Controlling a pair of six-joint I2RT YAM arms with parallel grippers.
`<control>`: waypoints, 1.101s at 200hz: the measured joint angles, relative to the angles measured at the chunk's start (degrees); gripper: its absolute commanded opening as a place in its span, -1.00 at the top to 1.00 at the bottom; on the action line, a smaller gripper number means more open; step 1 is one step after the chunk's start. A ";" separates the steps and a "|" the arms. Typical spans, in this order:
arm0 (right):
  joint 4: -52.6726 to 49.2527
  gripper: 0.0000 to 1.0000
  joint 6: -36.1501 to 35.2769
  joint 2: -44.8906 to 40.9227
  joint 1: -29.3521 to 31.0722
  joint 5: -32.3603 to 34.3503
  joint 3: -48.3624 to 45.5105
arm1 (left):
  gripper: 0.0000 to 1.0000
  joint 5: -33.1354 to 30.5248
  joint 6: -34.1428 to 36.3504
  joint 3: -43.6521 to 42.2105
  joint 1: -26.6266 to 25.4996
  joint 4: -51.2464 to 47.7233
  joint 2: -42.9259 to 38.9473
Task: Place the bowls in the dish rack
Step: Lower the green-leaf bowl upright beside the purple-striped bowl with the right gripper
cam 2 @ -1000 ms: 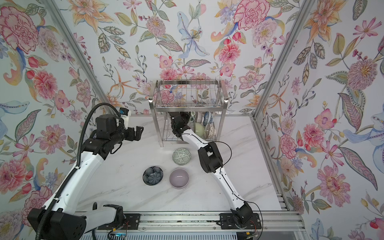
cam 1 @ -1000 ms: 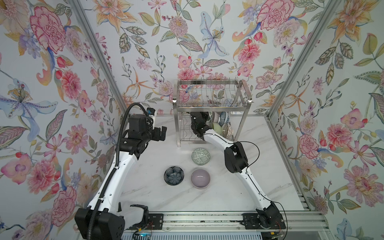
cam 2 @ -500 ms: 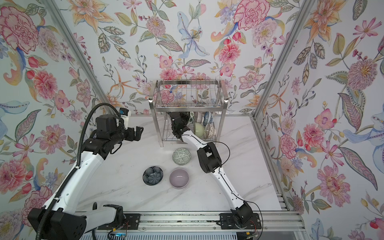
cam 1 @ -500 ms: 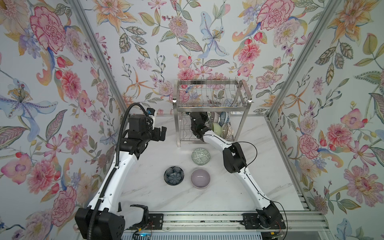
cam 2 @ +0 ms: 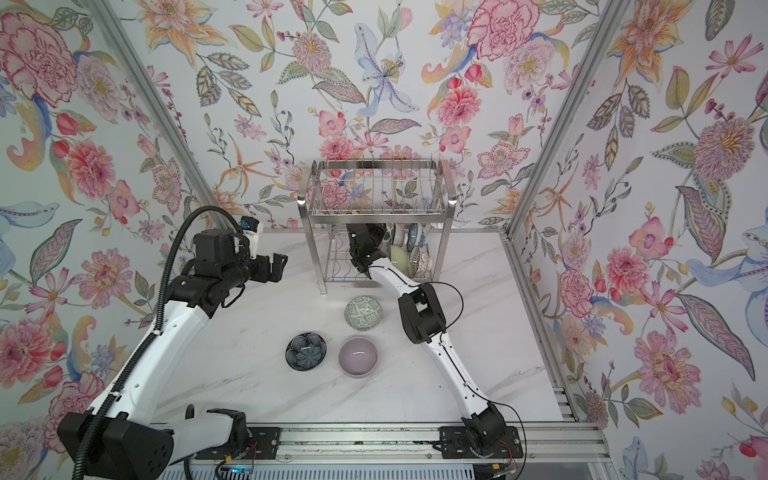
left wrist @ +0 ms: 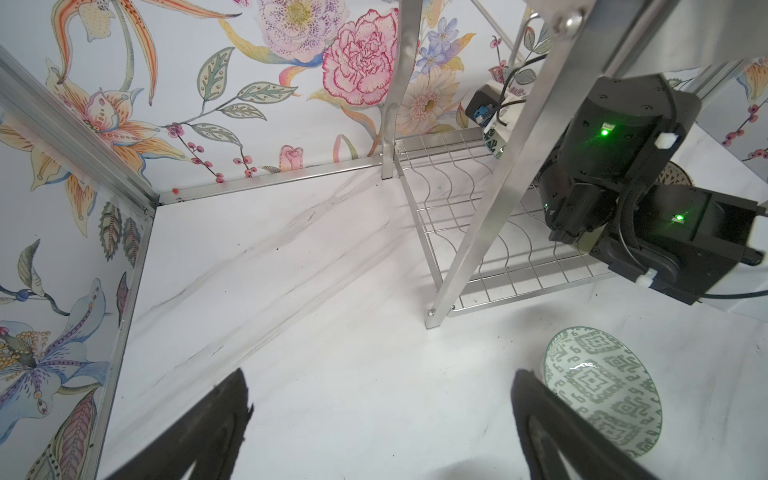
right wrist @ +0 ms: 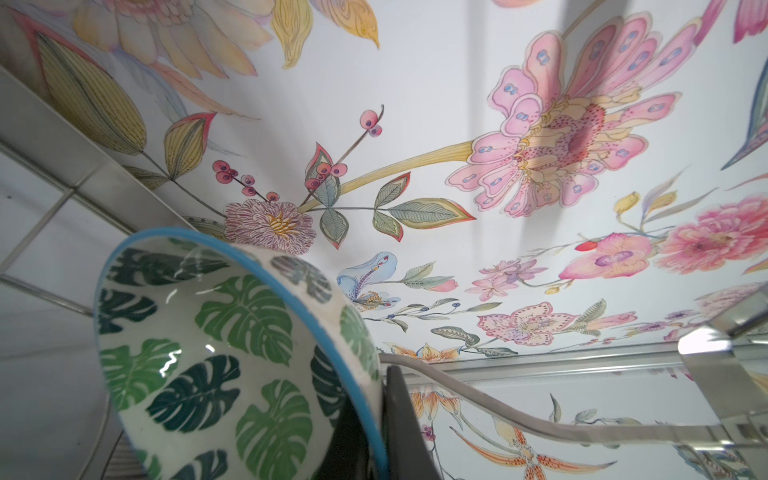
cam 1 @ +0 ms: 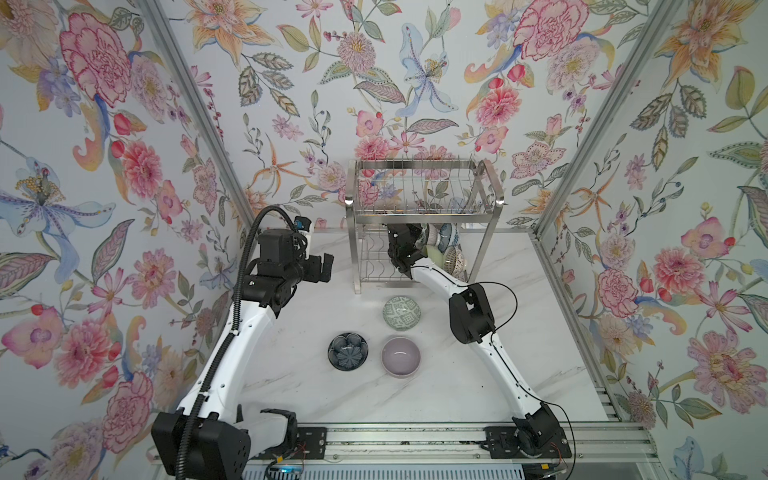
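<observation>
The steel dish rack (cam 1: 424, 208) (cam 2: 376, 199) stands at the back wall. My right gripper (cam 1: 405, 243) (right wrist: 380, 399) reaches into its lower tier and is shut on the rim of a leaf-print bowl (right wrist: 232, 353) held on edge. Several bowls (cam 1: 446, 247) lean at the right end of that tier. On the table in front lie a green geometric bowl (cam 1: 401, 313) (left wrist: 602, 386), a dark flower bowl (cam 1: 348, 351) and a lilac bowl (cam 1: 400, 356). My left gripper (cam 1: 326, 266) (left wrist: 382, 399) hovers open and empty left of the rack.
The marble table (cam 1: 291, 374) is walled on three sides by floral panels. The rack's front left leg (left wrist: 469, 232) stands between my left gripper and the right arm (cam 1: 471, 316). A metal rail (cam 1: 399, 440) runs along the front edge.
The right arm has shifted only slightly inside the rack's lower tier, still holding the leaf-print bowl. The left arm has not moved.
</observation>
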 measured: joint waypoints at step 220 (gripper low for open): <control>-1.31 0.77 1.88 0.66 1.11 -1.81 0.57 | -0.99 0.20 0.22 0.00 0.87 0.04 0.04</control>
